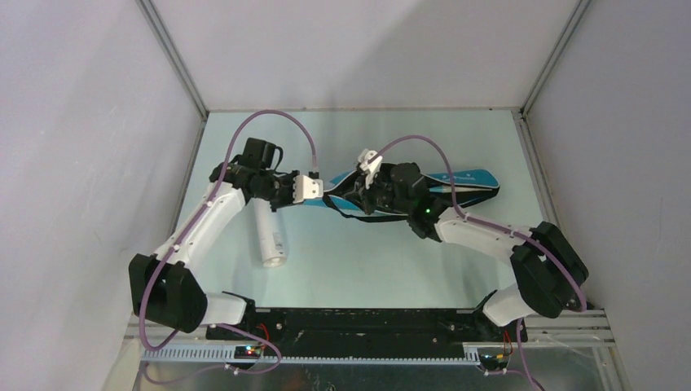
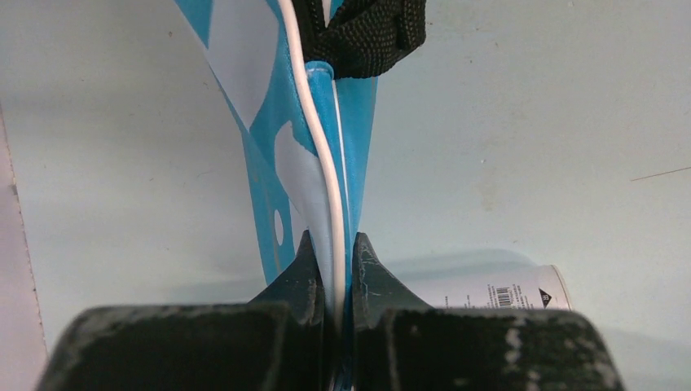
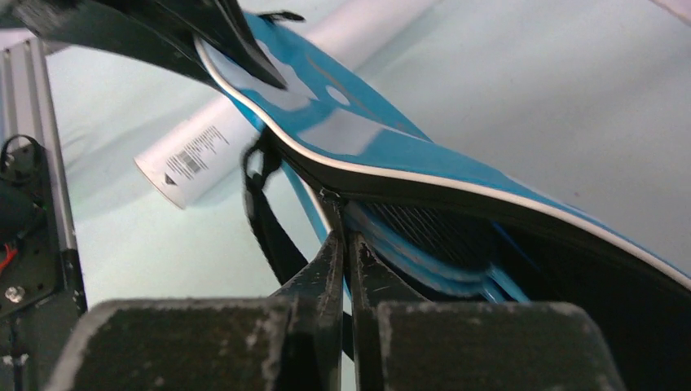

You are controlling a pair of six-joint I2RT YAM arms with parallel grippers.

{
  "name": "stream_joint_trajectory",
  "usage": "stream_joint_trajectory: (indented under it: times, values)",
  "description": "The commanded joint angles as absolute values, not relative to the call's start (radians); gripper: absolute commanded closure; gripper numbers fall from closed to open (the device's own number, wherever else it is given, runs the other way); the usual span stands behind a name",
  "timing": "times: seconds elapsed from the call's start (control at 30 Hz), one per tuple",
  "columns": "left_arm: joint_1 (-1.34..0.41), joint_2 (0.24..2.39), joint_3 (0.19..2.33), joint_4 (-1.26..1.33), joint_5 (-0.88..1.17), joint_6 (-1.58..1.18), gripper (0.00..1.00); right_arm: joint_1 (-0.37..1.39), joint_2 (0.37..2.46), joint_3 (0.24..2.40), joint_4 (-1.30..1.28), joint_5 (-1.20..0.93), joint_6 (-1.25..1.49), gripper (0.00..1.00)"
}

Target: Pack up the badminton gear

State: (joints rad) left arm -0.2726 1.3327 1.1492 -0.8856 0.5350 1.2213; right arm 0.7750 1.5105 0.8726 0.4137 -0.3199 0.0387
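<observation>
The blue racket bag (image 1: 468, 177) lies across the middle of the tabletop (image 1: 367, 269). Its wide end points toward the right edge and its narrow handle end toward the left. Both arms reach in over it.

The left gripper (image 2: 330, 252) is clenched on the narrow end of the bag. Its two dark fingers press the blue fabric and the white piping between them. In the left wrist view the bag stands on edge in this grip and runs straight away from the fingers. The black strap (image 2: 367, 32) is bunched at its far end.

The right gripper (image 3: 342, 244) is over the middle of the bag, with its jaws pinched tight on the dark zip edge of the bag's opening. A small dark tab sits right at the tips, but whether that tab or only fabric is caught between them cannot be told. Just beside these fingers the bag gapes. The dark strings and blue rim of a racket (image 3: 440, 240) show inside, under the upper flap with its white piping. A loop of the strap hangs down to the left of the fingers.

The long white tube (image 1: 269, 236) lies flat on the tabletop near the left edge, on the near side of the left gripper and apart from the bag. A barcode label sits at its near end.
</observation>
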Motion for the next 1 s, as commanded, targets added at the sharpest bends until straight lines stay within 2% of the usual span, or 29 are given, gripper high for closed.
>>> stream_joint_trajectory:
  times: [0.0,0.2,0.57,0.97]
  values:
    - [-0.232,1.291,1.140,-0.999,0.430,1.271,1.00,0.670,1.448,0.843,0.188,-0.297,-0.032,1.00]
    - [-0.232,1.302,1.158,-1.021,0.455,1.280,1.00,0.671,1.436,0.836,0.202,-0.368,-0.063,1.00]
    - [-0.232,1.260,1.149,-1.003,0.428,1.266,1.00,0.620,1.455,0.836,0.038,0.030,0.047,1.00]
    - [-0.232,1.250,1.179,-0.997,0.398,1.253,1.00,0.535,1.455,0.840,-0.160,0.302,0.145,1.00]
